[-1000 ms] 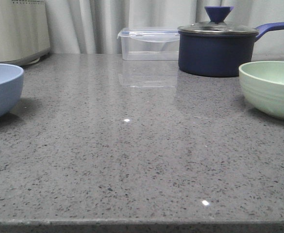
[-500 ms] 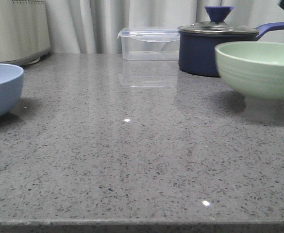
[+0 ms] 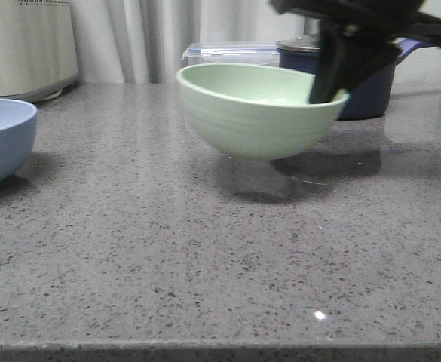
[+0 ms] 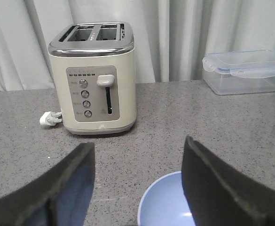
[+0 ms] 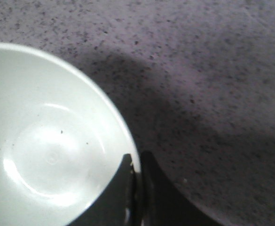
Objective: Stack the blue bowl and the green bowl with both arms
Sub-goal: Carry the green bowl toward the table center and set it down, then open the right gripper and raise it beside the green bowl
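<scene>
2 bowls share the grey speckled counter: the green bowl hangs tilted above its middle, clear of the surface with its shadow beneath, while the blue bowl sits on the counter at the far left, cut by the frame edge. The right gripper pinches the green bowl's rim on its right side, 1 finger inside the bowl and 1 outside; the right wrist view shows the fingers narrow on the cream rim. Between the 2 bowls lies a broad stretch of bare counter, and the near edge of the counter runs along the bottom of the front view with more bare surface before it. The left gripper stands wide, its 2 dark fingers apart with the blue bowl's rim showing between and below them, nothing held. No brand or legible writing shows; the cream toaster carries only 4 small round knobs, a lever and tiny marks too small to read, with a white plug lying beside it. Behind the green bowl stand a clear plastic box with a blue-trimmed lid and a navy saucepan, partly hidden by the right arm, both against the pale curtain at the counter's back edge.
</scene>
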{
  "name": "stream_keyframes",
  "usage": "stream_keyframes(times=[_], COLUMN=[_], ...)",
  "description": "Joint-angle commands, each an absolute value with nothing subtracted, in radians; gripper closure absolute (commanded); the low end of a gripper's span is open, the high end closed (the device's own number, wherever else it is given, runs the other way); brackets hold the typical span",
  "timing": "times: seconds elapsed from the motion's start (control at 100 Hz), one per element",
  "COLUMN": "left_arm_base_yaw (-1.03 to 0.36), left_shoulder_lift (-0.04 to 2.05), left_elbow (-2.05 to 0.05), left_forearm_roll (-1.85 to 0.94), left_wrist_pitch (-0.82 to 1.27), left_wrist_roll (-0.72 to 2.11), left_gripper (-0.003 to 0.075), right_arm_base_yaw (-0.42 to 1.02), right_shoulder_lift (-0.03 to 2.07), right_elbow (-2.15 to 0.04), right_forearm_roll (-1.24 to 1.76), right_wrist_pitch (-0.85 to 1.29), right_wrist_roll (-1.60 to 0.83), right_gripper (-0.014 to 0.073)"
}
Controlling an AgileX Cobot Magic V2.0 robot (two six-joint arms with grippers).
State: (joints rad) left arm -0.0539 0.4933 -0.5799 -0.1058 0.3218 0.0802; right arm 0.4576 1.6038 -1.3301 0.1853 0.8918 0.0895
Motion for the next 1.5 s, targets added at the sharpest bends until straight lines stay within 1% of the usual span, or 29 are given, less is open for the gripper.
stream_keyframes(times=[0.0, 0.15, 0.35, 0.43, 0.5, 0.65, 0.69, 0.72, 1.03, 1.36, 1.43, 1.49], left_arm_base_yaw=[-0.053, -0.053, -0.053, -0.053, -0.053, -0.053, -0.053, -0.053, -0.053, -0.053, -0.053, -0.053], left_shoulder_lift=[0.505, 0.505, 0.505, 0.505, 0.505, 0.505, 0.505, 0.505, 0.505, 0.505, 0.505, 0.505], left_elbow=[-0.617, -0.617, -0.617, -0.617, -0.617, -0.617, -0.617, -0.617, -0.617, -0.617, -0.617, -0.617], left_forearm_roll=[-0.108, -0.108, -0.108, -0.108, -0.108, -0.108, -0.108, -0.108, -0.108, -0.108, -0.108, -0.108], left_wrist_pitch=[0.242, 0.244, 0.244, 0.244, 0.244, 0.244, 0.244, 0.244, 0.244, 0.244, 0.244, 0.244], left_wrist_roll=[0.075, 0.075, 0.075, 0.075, 0.075, 0.075, 0.075, 0.075, 0.075, 0.075, 0.075, 0.075], left_gripper=[0.0311, 0.0311, 0.0311, 0.0311, 0.0311, 0.0311, 0.0311, 0.0311, 0.0311, 0.0311, 0.0311, 0.0311], right_arm_base_yaw=[0.491, 0.531, 0.539, 0.539, 0.539, 0.539, 0.539, 0.539, 0.539, 0.539, 0.539, 0.539], right_shoulder_lift=[1.6, 1.657, 1.689, 1.693, 1.693, 1.693, 1.693, 1.692, 1.621, 1.473, 1.453, 1.443], right_elbow=[-1.396, -1.448, -1.46, -1.46, -1.46, -1.46, -1.46, -1.46, -1.452, -1.34, -1.319, -1.298], right_forearm_roll=[0.201, 0.201, 0.201, 0.201, 0.201, 0.201, 0.201, 0.201, 0.184, 0.178, 0.178, 0.178], right_wrist_pitch=[0.848, 0.849, 0.854, 0.861, 0.861, 0.861, 0.861, 0.861, 0.853, 0.828, 0.825, 0.821], right_wrist_roll=[0.075, 0.075, 0.075, 0.075, 0.075, 0.075, 0.075, 0.075, 0.075, 0.075, 0.075, 0.074], right_gripper=[0.0673, 0.0673, 0.0673, 0.0656, 0.0594, 0.0383, 0.0348, 0.0339, 0.0339, 0.0341, 0.0366, 0.0419])
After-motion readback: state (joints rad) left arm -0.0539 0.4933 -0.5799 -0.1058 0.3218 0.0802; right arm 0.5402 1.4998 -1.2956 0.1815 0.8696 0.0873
